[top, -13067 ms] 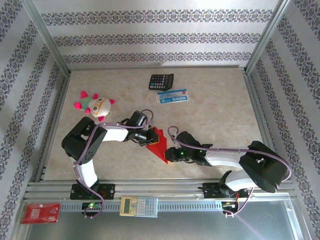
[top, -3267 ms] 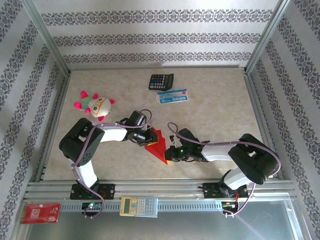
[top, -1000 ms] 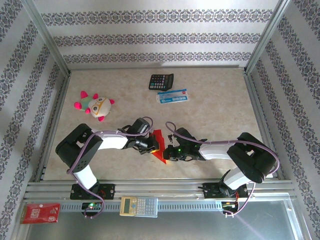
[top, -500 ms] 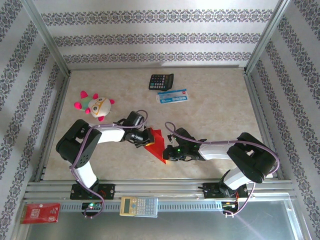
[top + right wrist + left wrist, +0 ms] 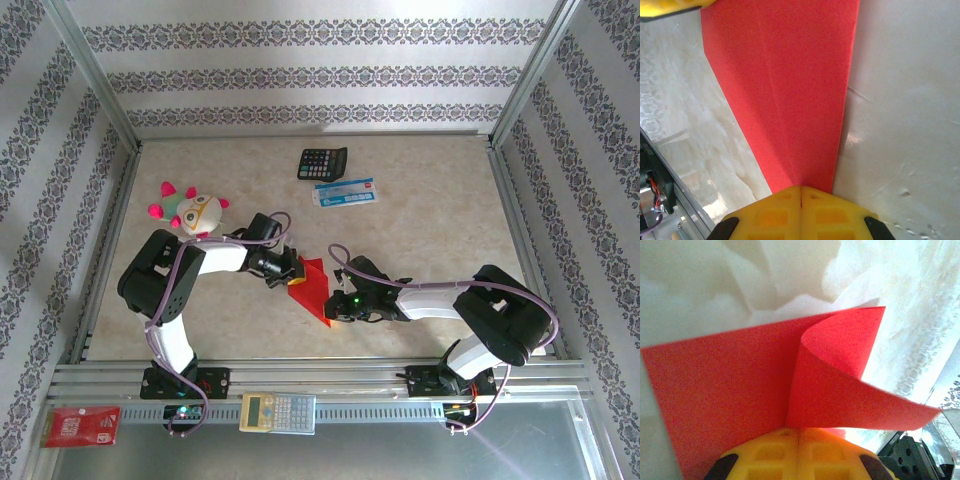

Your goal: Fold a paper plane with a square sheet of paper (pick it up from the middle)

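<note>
2 tools, both mine, are clamped on the red paper [image 5: 313, 290]. My left tool [image 5: 294, 276] pinches its 10 o'clock edge, and my right tool [image 5: 337, 312] pinches its narrow tip at 5 o'clock.

No writing here can be read. The blue-and-white packet [image 5: 345, 192] at 12 o'clock carries print too small to make out. The red packet [image 5: 80, 425] on the metal rail at 7 o'clock shows only white marks. The black calculator [image 5: 322, 162] just beyond the blue-and-white packet and the pale calculator [image 5: 278, 411] on the rail show keys but no legible brand.

Against the view 1 second ago, my left tool has pulled back toward 10 o'clock and carried its edge of the paper along. More red now shows between the 2 tools. My right tool sits where it was, and the plush toy [image 5: 192, 210] at 9 o'clock has not shifted.

The paper lies just toward 6 o'clock of the worktop [image 5: 430, 240] centre. It is plain bright red and already folded, tapering to a point inside my right fingers, with a faint crease running up its length in the right wrist view. In the left wrist view 1 layer lies flat, while a second flap rises from my closed left fingers and curls over in a soft arc, its free corner off the surface.
</note>
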